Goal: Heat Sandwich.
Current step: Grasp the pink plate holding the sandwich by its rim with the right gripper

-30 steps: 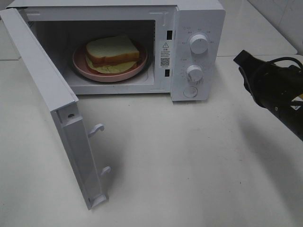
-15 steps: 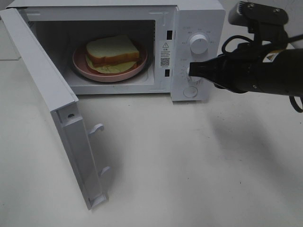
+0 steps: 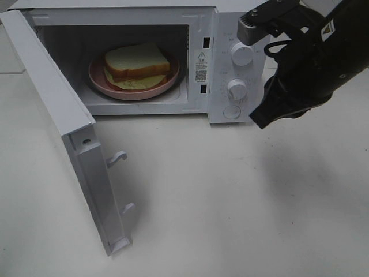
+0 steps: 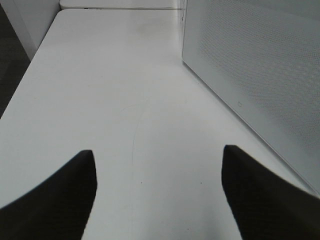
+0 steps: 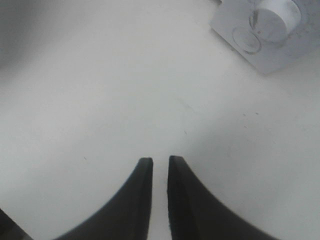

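One sandwich [image 3: 137, 62] on pink plate [image 3: 132, 94] inside open microwave [image 3: 242, 23], right hand [image 3: 260, 120] outside beside lower dial [image 3: 237, 88], well apart from sandwich, fingers a slit apart, empty, left hand [image 4: 157, 155] wide, empty.

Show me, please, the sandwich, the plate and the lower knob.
sandwich [image 3: 137, 59], exterior high view, on the top bread slice.
plate [image 3: 132, 95], exterior high view, on its front rim.
lower knob [image 3: 237, 88], exterior high view, on its face.

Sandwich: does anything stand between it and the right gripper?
Nothing visible does. The sandwich sits on its plate inside the microwave, the door is swung wide open to the left, and the right gripper hangs in front of the control panel.
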Robot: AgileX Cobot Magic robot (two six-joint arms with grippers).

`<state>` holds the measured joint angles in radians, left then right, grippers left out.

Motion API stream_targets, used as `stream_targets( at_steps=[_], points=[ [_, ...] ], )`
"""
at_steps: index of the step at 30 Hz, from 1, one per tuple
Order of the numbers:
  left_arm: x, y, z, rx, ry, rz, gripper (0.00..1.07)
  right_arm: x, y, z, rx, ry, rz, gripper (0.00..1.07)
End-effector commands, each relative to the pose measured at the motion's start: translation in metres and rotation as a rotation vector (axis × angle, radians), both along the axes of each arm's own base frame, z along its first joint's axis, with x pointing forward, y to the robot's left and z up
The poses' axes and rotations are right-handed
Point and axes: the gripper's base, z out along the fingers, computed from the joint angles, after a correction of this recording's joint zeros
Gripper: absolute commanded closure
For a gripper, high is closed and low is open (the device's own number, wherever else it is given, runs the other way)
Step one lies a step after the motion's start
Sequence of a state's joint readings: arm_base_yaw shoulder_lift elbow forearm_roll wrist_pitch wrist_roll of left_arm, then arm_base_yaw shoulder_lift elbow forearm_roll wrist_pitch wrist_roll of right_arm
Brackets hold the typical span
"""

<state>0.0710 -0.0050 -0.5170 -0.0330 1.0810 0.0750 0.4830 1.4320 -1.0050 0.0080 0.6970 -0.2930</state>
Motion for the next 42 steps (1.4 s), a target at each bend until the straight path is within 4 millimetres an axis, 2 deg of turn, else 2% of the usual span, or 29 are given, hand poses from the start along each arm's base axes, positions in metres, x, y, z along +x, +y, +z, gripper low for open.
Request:
stream_targets(
  at_steps=[1,2,3,5,6,7,8,9,10,11,12,16,20,21,24,29,42],
  points=[
    [0.0,0.0,0.001,-0.01,-0.02,0.005,0.39,0.0,-0.008,0.012,-0.101,0.003,0.037,0.87],
    [0.0,0.0,0.001,-0.01,-0.02,0.005,0.39,0.0,-0.009,0.015,-0.124,0.007,0.051,0.82],
    [0.0,0.0,0.001,-0.01,-0.02,0.005,0.39,0.0,-0.01,0.02,-0.143,0.012,0.081,0.7],
    [0.0,0.0,0.001,-0.01,-0.02,0.005,0.39,0.001,-0.009,0.024,-0.156,-0.007,0.131,0.55],
    [0.0,0.0,0.001,-0.01,-0.02,0.005,0.39,0.001,-0.009,0.024,-0.156,-0.007,0.131,0.55],
    [0.0,0.0,0.001,-0.01,-0.02,0.005,0.39,0.003,-0.008,0.026,-0.159,-0.022,0.158,0.46],
    [0.0,0.0,0.001,-0.01,-0.02,0.005,0.39,0.003,-0.007,0.027,-0.174,-0.033,0.215,0.3],
    [0.0,0.0,0.001,-0.01,-0.02,0.005,0.39,0.002,-0.007,0.027,-0.186,-0.037,0.256,0.23],
    [0.0,0.0,0.001,-0.01,-0.02,0.005,0.39,0.002,-0.006,0.026,-0.196,-0.039,0.294,0.18],
    [0.0,0.0,0.001,-0.01,-0.02,0.005,0.39,0.002,-0.006,0.026,-0.196,-0.039,0.294,0.18],
    [0.0,0.0,0.001,-0.01,-0.02,0.005,0.39,0.001,-0.006,0.026,-0.219,-0.045,0.376,0.13],
    [0.0,0.0,0.001,-0.01,-0.02,0.005,0.39,0.0,-0.005,0.026,-0.253,-0.056,0.489,0.14],
    [0.0,0.0,0.001,-0.01,-0.02,0.005,0.39,-0.007,-0.004,0.024,-0.282,-0.021,0.681,0.25],
    [0.0,0.0,0.001,-0.01,-0.02,0.005,0.39,-0.007,-0.004,0.024,-0.282,-0.021,0.681,0.25],
    [0.0,0.0,0.001,-0.01,-0.02,0.005,0.39,-0.012,0.0,0.023,-0.255,-0.006,0.79,0.35],
    [0.0,0.0,0.001,-0.01,-0.02,0.005,0.39,-0.014,0.004,0.024,-0.244,-0.041,0.959,0.35],
    [0.0,0.0,0.001,-0.01,-0.02,0.005,0.39,-0.013,0.004,0.024,-0.285,-0.089,1.059,0.34]
  ],
)
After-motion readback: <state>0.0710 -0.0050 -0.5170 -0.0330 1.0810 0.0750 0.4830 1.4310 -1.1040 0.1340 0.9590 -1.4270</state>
